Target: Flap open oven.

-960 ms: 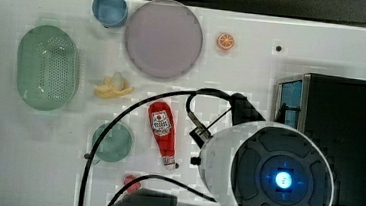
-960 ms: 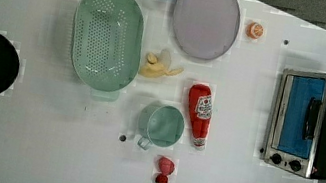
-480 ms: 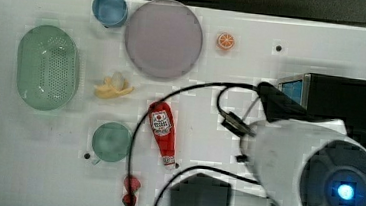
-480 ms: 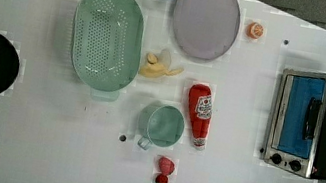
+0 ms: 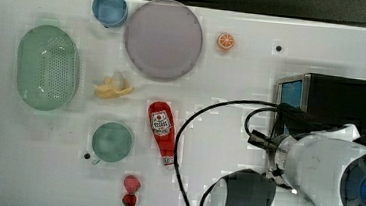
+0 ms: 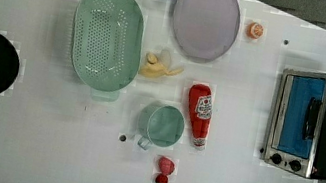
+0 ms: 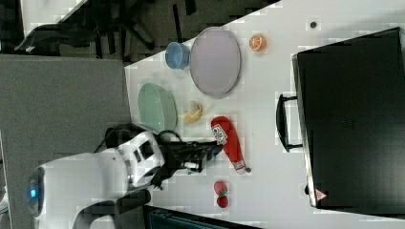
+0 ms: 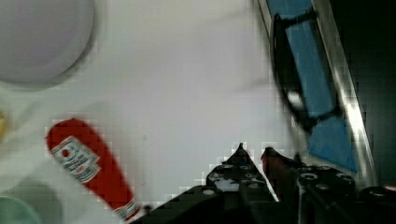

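The oven (image 5: 341,104) stands at the top view's right side of the white table, its blue glass door (image 6: 301,116) flat against the silver frame, with the dark bar handle (image 6: 312,118) across it. In the wrist view the door (image 8: 308,70) and its handle (image 8: 285,79) lie just ahead of my gripper (image 8: 254,151). The dark fingertips stand a narrow gap apart with nothing between them. In the top view my gripper (image 5: 273,146) hangs over the oven's front edge, and the white arm (image 5: 335,171) covers the oven's near corner.
A red ketchup bottle (image 5: 162,130) lies near the arm's cable. Further to the top view's left are a green mug (image 5: 112,141), strawberries (image 5: 130,191), a banana (image 5: 112,87), a green colander (image 5: 47,67), a purple plate (image 5: 163,38), a blue cup (image 5: 109,8) and an orange (image 5: 226,41).
The arm has swung toward the top view's right, bringing the gripper from beside the ketchup bottle up to the oven's front. The oven door and the other objects have not moved.
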Controlling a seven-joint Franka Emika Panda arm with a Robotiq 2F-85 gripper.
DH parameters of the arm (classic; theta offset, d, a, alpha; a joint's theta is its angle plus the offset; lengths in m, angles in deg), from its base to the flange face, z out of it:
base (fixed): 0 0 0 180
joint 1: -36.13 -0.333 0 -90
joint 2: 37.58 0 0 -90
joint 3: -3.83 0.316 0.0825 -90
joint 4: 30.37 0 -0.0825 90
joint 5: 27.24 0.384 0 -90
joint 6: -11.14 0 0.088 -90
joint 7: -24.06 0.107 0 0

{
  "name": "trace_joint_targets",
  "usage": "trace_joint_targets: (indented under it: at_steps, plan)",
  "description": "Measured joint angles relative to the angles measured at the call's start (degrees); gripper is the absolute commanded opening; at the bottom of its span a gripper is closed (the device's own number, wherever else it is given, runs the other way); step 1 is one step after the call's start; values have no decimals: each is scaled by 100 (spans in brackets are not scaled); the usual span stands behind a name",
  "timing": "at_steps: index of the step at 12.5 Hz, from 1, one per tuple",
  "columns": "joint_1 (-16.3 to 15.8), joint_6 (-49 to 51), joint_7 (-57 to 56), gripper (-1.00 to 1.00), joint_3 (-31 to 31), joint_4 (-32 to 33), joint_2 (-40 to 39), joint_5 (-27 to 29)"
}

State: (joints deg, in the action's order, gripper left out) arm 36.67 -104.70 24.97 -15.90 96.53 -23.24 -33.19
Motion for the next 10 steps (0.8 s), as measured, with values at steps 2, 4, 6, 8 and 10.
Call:
trace_joint_targets:
  at_steps: [2, 4, 6, 8, 10]
  plan:
    - [-36, -485, -532, -65, -178, 11, -277, -37]
    - [-53, -751, -932, -65, -358, 11, -609, -68]
    - [-71, -1062, -1071, -65, -590, 45, -919, -76]
    - [1, -1260, -1217, -65, -725, 34, -1141, -117]
    - [71, -1383, -1287, -65, -750, 34, -1363, -115]
